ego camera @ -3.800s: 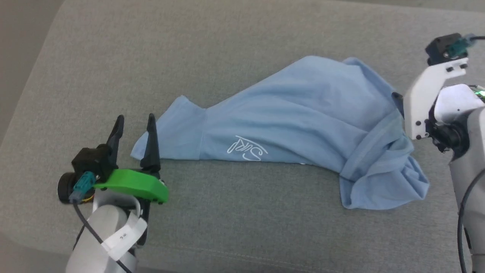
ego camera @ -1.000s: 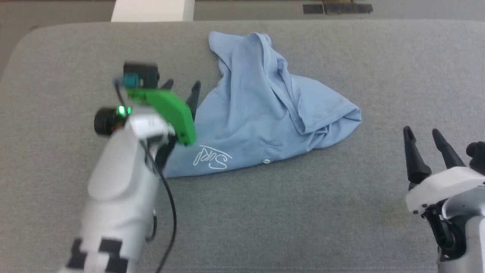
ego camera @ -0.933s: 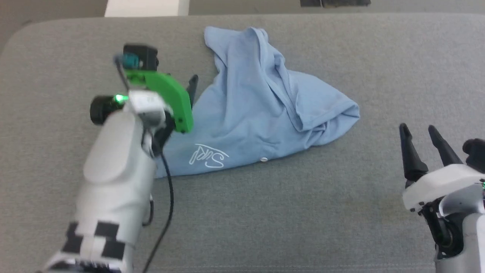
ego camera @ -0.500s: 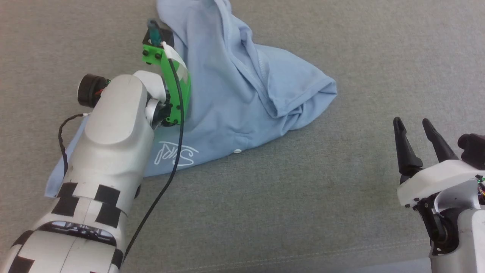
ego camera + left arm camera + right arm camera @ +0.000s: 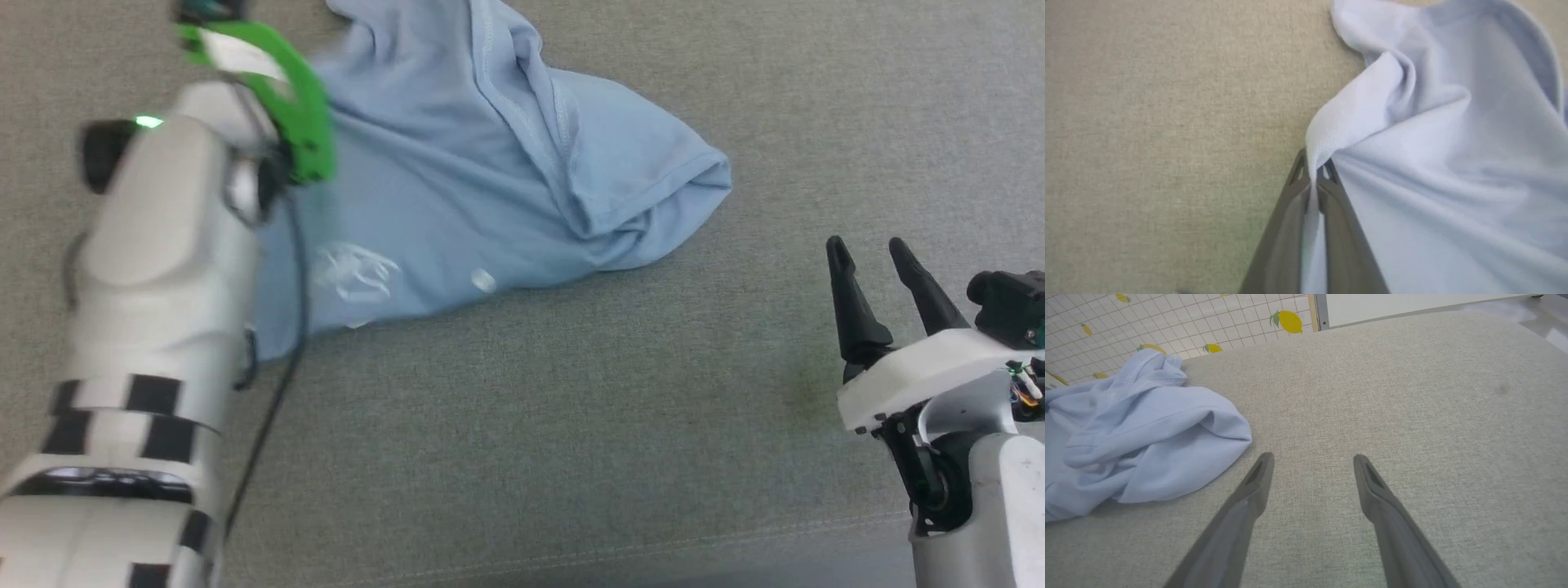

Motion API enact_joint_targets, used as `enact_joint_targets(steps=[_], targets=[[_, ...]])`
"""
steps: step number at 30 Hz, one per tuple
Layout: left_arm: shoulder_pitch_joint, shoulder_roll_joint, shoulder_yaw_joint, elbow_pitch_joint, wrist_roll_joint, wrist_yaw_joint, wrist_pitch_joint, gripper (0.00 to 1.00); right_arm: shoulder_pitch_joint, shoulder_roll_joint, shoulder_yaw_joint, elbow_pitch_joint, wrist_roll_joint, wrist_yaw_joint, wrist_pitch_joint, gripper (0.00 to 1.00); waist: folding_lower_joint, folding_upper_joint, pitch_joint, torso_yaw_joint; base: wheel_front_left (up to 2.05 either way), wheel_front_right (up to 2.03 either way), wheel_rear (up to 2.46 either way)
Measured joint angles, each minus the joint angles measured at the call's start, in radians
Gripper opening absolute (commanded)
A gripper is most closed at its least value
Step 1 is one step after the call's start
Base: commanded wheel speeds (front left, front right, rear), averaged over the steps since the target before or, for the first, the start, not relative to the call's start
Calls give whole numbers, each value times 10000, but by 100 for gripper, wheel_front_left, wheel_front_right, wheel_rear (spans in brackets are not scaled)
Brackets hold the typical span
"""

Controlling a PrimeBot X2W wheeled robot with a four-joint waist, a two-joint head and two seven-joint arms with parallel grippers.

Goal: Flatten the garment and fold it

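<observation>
Left hand (image 5: 1312, 173) is pinched tight on a thin fold at the edge of the light blue, soft knit short-sleeved polo shirt (image 5: 1453, 171). A strip of the cloth runs down between its two dark fingers (image 5: 1282, 237). Right hand (image 5: 864, 245) has its fingers spread wide with nothing between them. It sits over the bare worktop covered in grey woven cloth (image 5: 571, 457), well apart from the shirt and off to its right.

The shirt lies on the worktop, in the left and top part of the head view, partly behind the left arm (image 5: 155, 286).

I think the job is only at its start. The shirt is not flat. It is a bumpy heap, with one part flopped over another and a thick bunch at its right corner. No neat fold has been made. Spreading it out comes first, and all the folding is left to do.

From the head view the heap looks like a triangle. Its longest side is the near edge, which slants from low beside the left arm up to the bunched corner on the right. A stitched hem (image 5: 522, 122) runs from the top down toward that corner. The small white logo (image 5: 355, 269) and white button (image 5: 482, 280) face up near the near edge, though both are blurry. Which way the collar points I cannot tell.
</observation>
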Motion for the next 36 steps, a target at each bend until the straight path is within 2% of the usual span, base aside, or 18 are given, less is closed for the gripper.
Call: enact_joint_targets(steps=[7,9,11,12,13,17,21,23,26,29,36], targets=[[-71,1131,1147,-134,-199,1014,-1189,0,-21,6,182,0,-23,0,4,100,0,0,17,20,0,0,0],[204,1361,1239,-61,-245,1093,-1087,0,-21,2,209,-2,-36,0,8,100,0,0,37,56,0,0,0],[601,1289,1312,-13,-504,1089,-976,0,-21,-8,198,-12,-40,0,19,100,0,0,50,133,0,0,0],[796,1185,1375,-36,-662,1057,-1018,36,-21,-21,203,-17,-54,0,23,100,0,0,60,190,0,0,0],[904,1106,1392,-88,-731,978,-1081,100,-21,-33,211,-21,-75,0,59,100,0,0,63,239,0,0,0],[961,888,1647,-771,-1262,295,-2132,100,-34,-111,290,-42,-92,0,192,100,0,0,32,500,0,0,0],[1114,999,1643,-1801,-1250,-493,-4050,100,-162,-230,456,-15,-96,0,447,100,0,0,-139,739,0,0,0],[1447,1037,1638,-2293,-1151,-698,-5122,100,-236,-297,571,13,-107,0,623,100,0,0,-252,850,0,0,0],[2391,1055,1572,-2913,-922,-786,-6604,100,-397,-430,817,107,-107,0,1022,100,0,0,-451,1054,0,0,0],[3481,1018,1519,-3315,-658,-713,-7469,100,-670,-663,1285,244,-151,0,1578,100,0,0,-661,1230,0,0,0],[5690,744,1415,-4107,-420,-303,-8004,100,-1919,-1126,2706,1011,-418,0,3047,100,0,0,-1140,1535,0,0,0]])
